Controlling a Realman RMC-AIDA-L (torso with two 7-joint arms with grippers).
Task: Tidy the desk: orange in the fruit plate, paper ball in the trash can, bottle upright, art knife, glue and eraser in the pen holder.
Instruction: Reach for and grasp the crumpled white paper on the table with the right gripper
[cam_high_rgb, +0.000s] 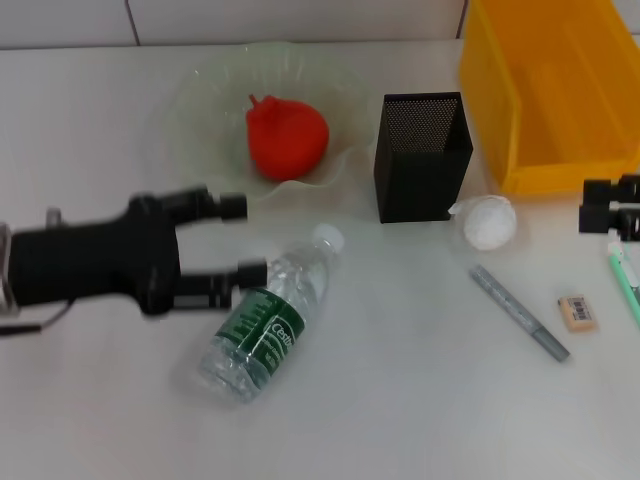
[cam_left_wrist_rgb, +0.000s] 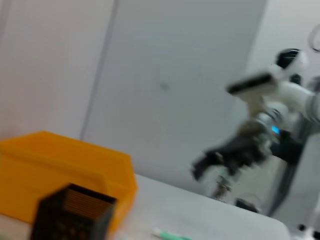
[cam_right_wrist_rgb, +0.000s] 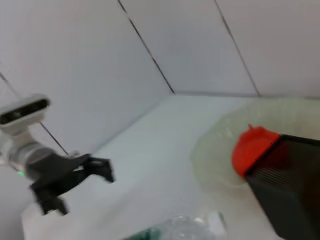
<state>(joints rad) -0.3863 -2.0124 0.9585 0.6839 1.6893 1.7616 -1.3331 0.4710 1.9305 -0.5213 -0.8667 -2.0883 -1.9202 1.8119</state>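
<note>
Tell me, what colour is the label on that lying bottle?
Dark green with white lettering on the bottle, clearest in the head view.

Two black grippers on pale arms

The left gripper (cam_high_rgb: 235, 238) is matte black: a blocky body forking into two stubby fingers (cam_high_rgb: 222, 206) with square ends, and a thin dark cable trailing from its rear. The right gripper (cam_high_rgb: 600, 206) shows only as black blocky parts. Seen from the left wrist, the right arm (cam_left_wrist_rgb: 285, 95) is white-grey with a flat camera bar, a black cap and a small blue light.
</note>
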